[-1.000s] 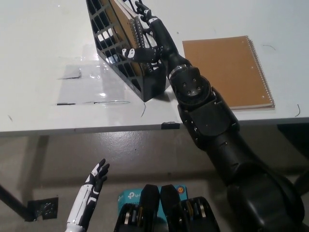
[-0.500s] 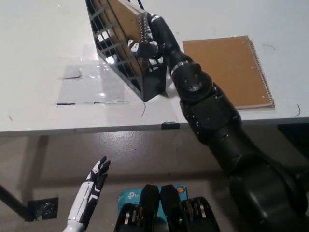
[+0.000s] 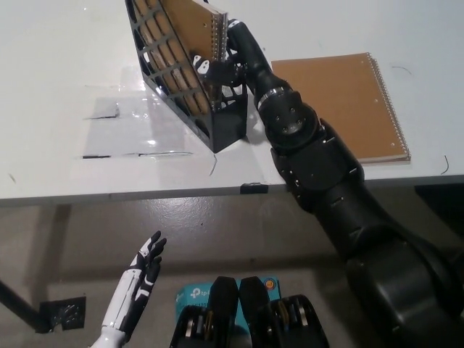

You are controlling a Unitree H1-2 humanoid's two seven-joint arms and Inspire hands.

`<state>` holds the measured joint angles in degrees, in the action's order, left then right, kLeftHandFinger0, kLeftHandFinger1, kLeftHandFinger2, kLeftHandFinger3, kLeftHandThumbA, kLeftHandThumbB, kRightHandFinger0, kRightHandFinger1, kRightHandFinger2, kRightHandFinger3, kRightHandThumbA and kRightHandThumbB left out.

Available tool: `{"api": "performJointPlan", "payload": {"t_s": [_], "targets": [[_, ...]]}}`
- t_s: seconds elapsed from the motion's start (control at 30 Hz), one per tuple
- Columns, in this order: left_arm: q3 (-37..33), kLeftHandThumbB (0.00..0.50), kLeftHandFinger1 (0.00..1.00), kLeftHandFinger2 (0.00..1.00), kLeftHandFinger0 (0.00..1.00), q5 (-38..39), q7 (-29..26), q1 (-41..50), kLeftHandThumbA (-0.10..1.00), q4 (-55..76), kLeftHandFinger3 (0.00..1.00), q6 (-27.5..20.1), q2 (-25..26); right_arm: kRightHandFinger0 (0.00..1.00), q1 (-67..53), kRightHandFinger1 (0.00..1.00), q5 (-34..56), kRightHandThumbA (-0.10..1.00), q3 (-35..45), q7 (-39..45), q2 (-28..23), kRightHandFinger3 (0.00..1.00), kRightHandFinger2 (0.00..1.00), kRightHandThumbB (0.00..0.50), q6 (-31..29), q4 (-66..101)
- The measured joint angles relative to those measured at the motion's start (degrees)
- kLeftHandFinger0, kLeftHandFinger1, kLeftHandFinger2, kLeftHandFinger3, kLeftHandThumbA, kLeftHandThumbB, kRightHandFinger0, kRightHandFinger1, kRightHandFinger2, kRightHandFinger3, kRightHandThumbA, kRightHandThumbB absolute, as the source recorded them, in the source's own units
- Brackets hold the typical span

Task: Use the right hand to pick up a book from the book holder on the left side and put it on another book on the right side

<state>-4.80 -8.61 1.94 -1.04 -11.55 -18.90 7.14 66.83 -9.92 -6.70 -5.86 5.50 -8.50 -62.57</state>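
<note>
The right hand (image 3: 221,58) had its fingers clamped on the book (image 3: 190,29) in the holder (image 3: 217,123) near the table's front edge; the left hand (image 3: 141,272) hung below, fingers apart.

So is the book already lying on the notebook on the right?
No, the book is in the black holder, gripped by the right hand; the notebook lies bare.
</note>
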Motion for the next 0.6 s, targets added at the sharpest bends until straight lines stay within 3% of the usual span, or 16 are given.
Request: {"api": "performJointPlan", "payload": {"t_s": [0.23,0.33,0.6], "targets": [[0.0,0.165,1.00,1.00,1.00,0.2,0.0,-0.2,0.98,-0.1,1.00,0.0,0.0,0.00,0.0,0.38,4.1,-0.10,6.3,2.7,0.0,0.77,0.77,0.108,1.0,1.4],[0.0,0.141,1.00,1.00,1.00,0.3,0.0,-0.3,0.97,-0.1,1.00,0.0,0.0,0.00,-0.1,0.42,7.1,-0.10,10.3,4.5,0.2,0.79,0.81,0.127,2.7,3.2],[0.0,0.105,1.00,1.00,0.99,0.4,0.0,-0.3,0.97,-0.3,1.00,0.0,0.0,0.00,-0.1,0.32,14.2,-0.10,17.7,6.9,0.7,0.71,0.77,0.102,10.9,12.7]]}}
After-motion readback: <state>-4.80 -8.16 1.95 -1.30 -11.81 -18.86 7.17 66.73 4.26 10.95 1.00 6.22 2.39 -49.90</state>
